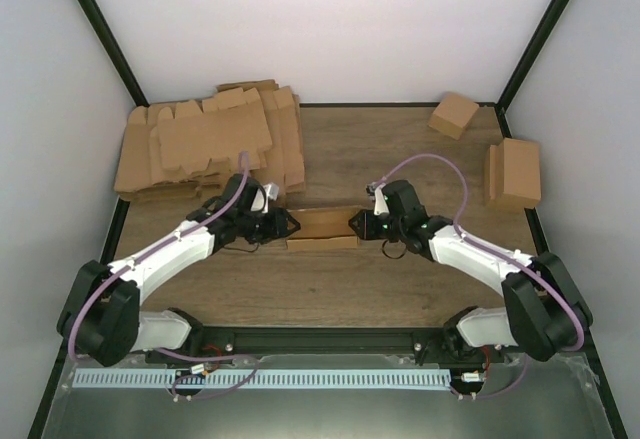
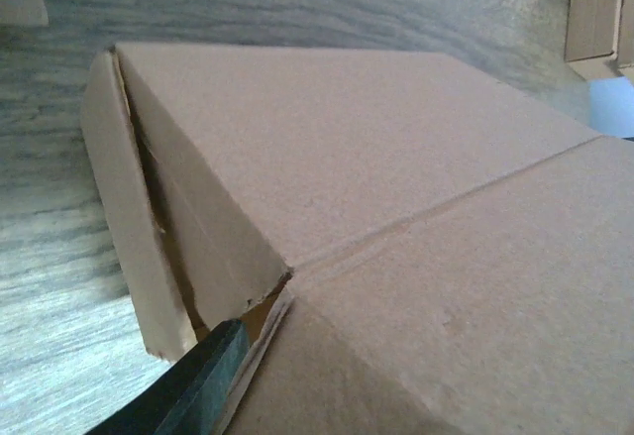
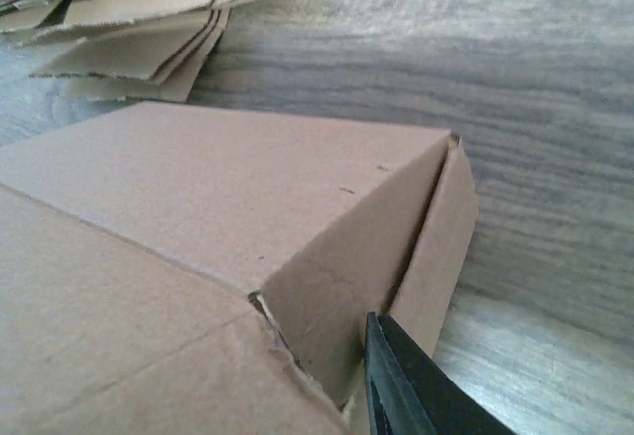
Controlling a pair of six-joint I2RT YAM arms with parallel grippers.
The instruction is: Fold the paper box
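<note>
The paper box (image 1: 322, 227) lies as a shallow brown cardboard box on the table between my two grippers. My left gripper (image 1: 290, 224) is at its left end and my right gripper (image 1: 355, 224) at its right end. In the left wrist view the paper box (image 2: 396, 158) fills the frame. One dark finger (image 2: 203, 380) lies against the edge of the end flap, and cardboard hides the other finger. In the right wrist view one dark finger (image 3: 401, 380) presses on the end flap of the paper box (image 3: 198, 177), and its partner is hidden behind the cardboard.
A pile of flat brown blanks (image 1: 205, 144) lies at the back left and also shows in the right wrist view (image 3: 149, 19). A small cube-like box (image 1: 454, 114) and a folded box (image 1: 515, 172) stand at the back right. Dark frame posts edge the wooden table (image 1: 330, 294).
</note>
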